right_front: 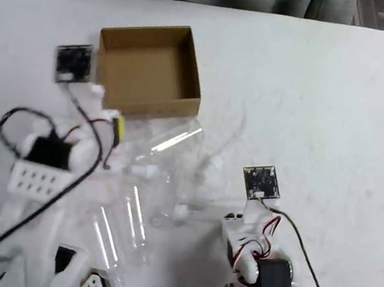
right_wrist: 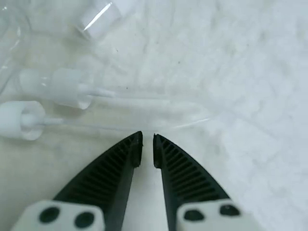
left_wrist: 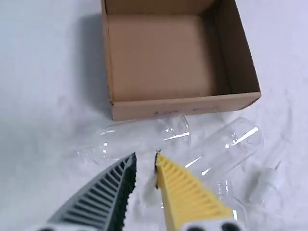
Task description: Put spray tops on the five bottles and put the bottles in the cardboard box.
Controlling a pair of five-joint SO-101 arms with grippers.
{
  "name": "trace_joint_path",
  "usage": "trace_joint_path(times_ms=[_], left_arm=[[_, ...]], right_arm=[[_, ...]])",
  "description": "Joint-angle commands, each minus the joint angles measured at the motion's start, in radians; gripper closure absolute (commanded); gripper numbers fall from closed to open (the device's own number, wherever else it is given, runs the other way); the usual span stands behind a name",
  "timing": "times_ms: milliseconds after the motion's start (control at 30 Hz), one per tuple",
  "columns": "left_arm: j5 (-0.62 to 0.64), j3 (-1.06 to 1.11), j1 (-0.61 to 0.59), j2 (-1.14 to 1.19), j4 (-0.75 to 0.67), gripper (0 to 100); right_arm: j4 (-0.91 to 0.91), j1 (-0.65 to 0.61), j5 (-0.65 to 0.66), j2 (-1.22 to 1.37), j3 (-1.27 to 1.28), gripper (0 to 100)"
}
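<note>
The cardboard box [right_front: 148, 75] stands open-topped toward the far edge of the white counter [right_front: 338, 98], left of its middle, its brown floor showing. Clear bottles [right_front: 168, 139] lie on their sides between the box and the counter's near edge. In the left wrist view, two of them rest just beside the box's near wall, and the one closer to it has an open mouth. More bottles lie nearer the near edge, though they are hard to count through the glare. The left claw [left_wrist: 145, 161], with one grey finger and one yellow, hangs over the counter just short of those two bottles. It is all but clenched, a thin slit between the tips, grasping nothing. The right claw [right_wrist: 147, 142], black-fingered, sits low over the counter toward the near edge, right of the middle. It is likewise nearly clenched and grasps nothing. Near it, two white spray tops [right_wrist: 62, 89] lie on their sides. Their thin dip tubes [right_wrist: 144, 96] run across the counter just ahead of its fingertips.
</note>
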Motion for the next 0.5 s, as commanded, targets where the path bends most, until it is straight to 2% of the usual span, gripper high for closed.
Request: trace_joint_path(times_ms=[0,133,200,367,467], left_arm=[[0.018,-0.066,0.102,0.124,-0.143,92],[0.021,-0.069,0.206,0.278,-0.347,92],[0.021,-0.101,0.234,0.375,-0.397,92],[0.081,-0.275,0.236,0.665,-0.408,92],[0.084,-0.328,0.22,0.757,-0.408,92]], right_arm=[[0.005,0.012,0.011,-0.012,0.012,98.1],[0.005,0.012,0.011,-0.012,0.012,98.1],[0.005,0.012,0.011,-0.012,0.012,98.1],[0.005,0.012,0.011,-0.012,0.012,98.1],[0.005,0.012,0.011,-0.012,0.012,98.1]])
